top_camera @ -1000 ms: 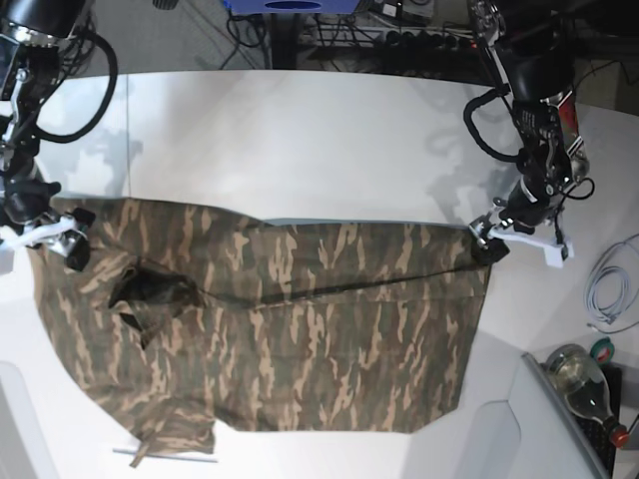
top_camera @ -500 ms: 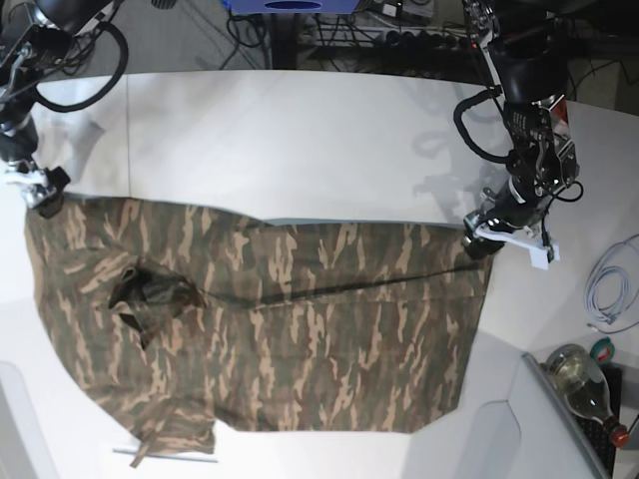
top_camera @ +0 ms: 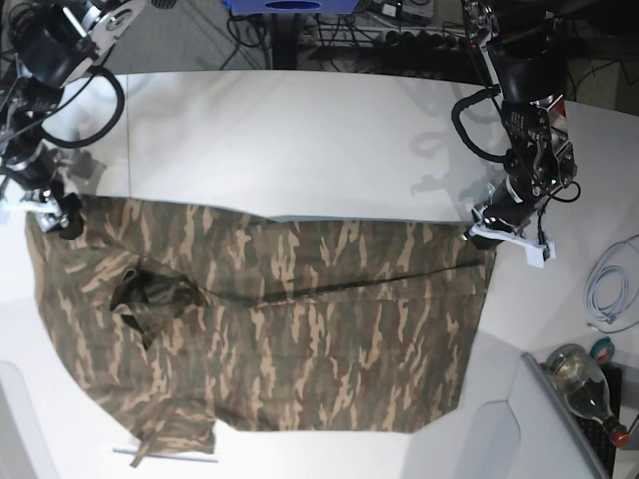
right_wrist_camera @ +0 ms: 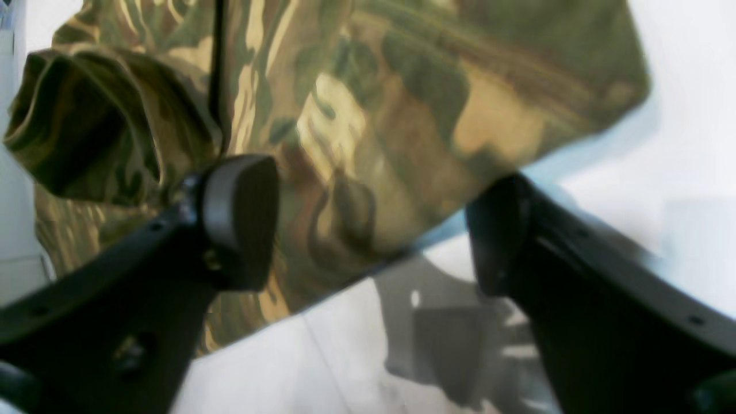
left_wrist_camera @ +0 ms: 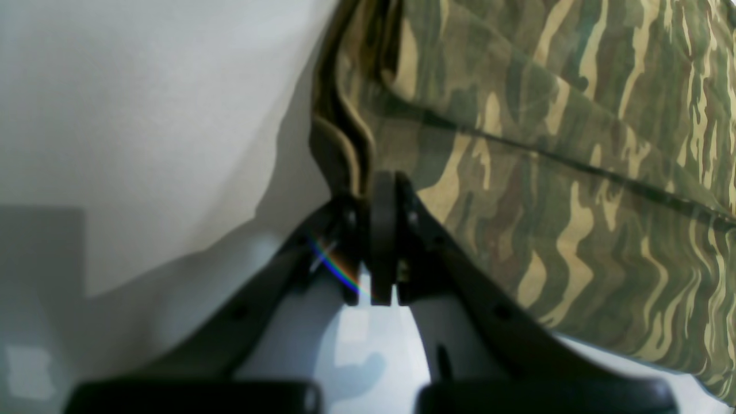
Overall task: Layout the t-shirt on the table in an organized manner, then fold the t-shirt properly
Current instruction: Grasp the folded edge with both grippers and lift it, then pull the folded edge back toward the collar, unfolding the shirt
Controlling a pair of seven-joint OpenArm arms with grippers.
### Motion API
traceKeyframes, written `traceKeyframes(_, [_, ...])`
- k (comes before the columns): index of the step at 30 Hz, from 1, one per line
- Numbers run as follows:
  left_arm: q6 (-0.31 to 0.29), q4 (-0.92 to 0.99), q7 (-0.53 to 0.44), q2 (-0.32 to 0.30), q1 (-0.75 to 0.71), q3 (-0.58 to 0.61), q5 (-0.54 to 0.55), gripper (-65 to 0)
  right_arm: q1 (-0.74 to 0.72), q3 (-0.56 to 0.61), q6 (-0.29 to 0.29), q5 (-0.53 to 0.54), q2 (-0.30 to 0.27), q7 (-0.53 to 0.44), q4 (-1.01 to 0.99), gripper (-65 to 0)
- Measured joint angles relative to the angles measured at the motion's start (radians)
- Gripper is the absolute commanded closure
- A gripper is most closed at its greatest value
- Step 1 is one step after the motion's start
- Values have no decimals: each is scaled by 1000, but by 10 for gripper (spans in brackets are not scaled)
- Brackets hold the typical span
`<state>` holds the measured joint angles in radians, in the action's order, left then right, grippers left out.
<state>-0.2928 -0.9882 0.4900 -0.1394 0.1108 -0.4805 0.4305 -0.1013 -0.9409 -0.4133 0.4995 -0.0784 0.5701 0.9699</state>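
Note:
The camouflage t-shirt [top_camera: 300, 319] lies spread flat across the white table [top_camera: 300, 140], with its collar opening bunched [top_camera: 150, 294] near the left side. At the shirt's far right corner, my left gripper [top_camera: 486, 232] is shut on the hem; the left wrist view shows its jaws [left_wrist_camera: 382, 195] pressed together with the folded edge of the t-shirt [left_wrist_camera: 546, 172] pinched at their tips. My right gripper [top_camera: 52, 208] hovers at the far left corner. In its wrist view the right gripper [right_wrist_camera: 374, 230] stands open, with the t-shirt corner [right_wrist_camera: 374, 115] below the fingers and not gripped.
A glass bottle [top_camera: 584, 384] lies in a white bin [top_camera: 529, 419] at the front right. A coiled grey cable [top_camera: 609, 289] rests near the right edge. Cables and equipment [top_camera: 399, 35] sit beyond the table's curved far edge.
My left gripper has closed on the shirt's far right corner. My right gripper let go of the far left corner, lifted away, then came back down a little, still open.

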Motion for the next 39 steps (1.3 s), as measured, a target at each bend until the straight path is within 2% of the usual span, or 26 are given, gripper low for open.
traceKeyframes(2, [0, 0, 0, 0, 0, 0, -1, 0, -14, 0, 0, -7, -23, -23, -45, -194])
traceKeyframes(3, [0, -2, 0, 0, 0, 0, -3, 0, -14, 4, 6, -16, -31, -22, -58, -80])
traceKeyframes(4, [0, -3, 1, 1, 0, 0, -3, 0, -8, 5, 7, -14, -34, -23, -60, 0])
traceKeyframes(6, [0, -15, 7, 0, -1, 0, -4, 0, -2, 5, 9, -25, -29, -10, -43, -17])
traceKeyframes(11, [-5, -136, 31, 0, -2, 4, -2, 0, -14, 9, 13, -31, -23, 154, 129, 0])
traceKeyframes(14, [-17, -184, 136, -18, 8, 2, 6, 0, -20, 10, 10, -21, -27, 221, 241, 0])
traceKeyframes(16, [-19, -203, 158, -30, 5, 2, 5, 0, -19, 10, 11, -20, -32, 261, 281, 0])
traceKeyframes(19, [-16, -202, 157, -32, -14, 5, 4, 0, -14, 11, 11, -29, -28, 299, 286, 0])
traceKeyframes(27, [1, -224, 167, -21, -168, -3, -1, 0, 72, 11, 11, -35, -23, 318, 291, 0])
traceKeyframes(32, [-11, -353, 166, -23, -154, -2, 18, 0, 16, 11, 11, -29, -23, 329, 351, 0])
traceKeyframes(34, [-11, -399, 174, -22, -132, 6, 12, 0, -34, 12, 11, -31, -31, 376, 365, 0])
traceKeyframes(35, [-11, -418, 185, -21, -121, 6, 13, 0, -58, 14, 12, -24, -38, 404, 367, 0])
traceKeyframes(38, [8, -504, 306, -19, -79, -3, 12, 0, -114, 13, 11, -26, -49, 478, 420, 0])
traceKeyframes(39, [5, -527, 307, -19, -75, -3, 19, 0, -116, 14, 11, -16, -50, 479, 440, 0])
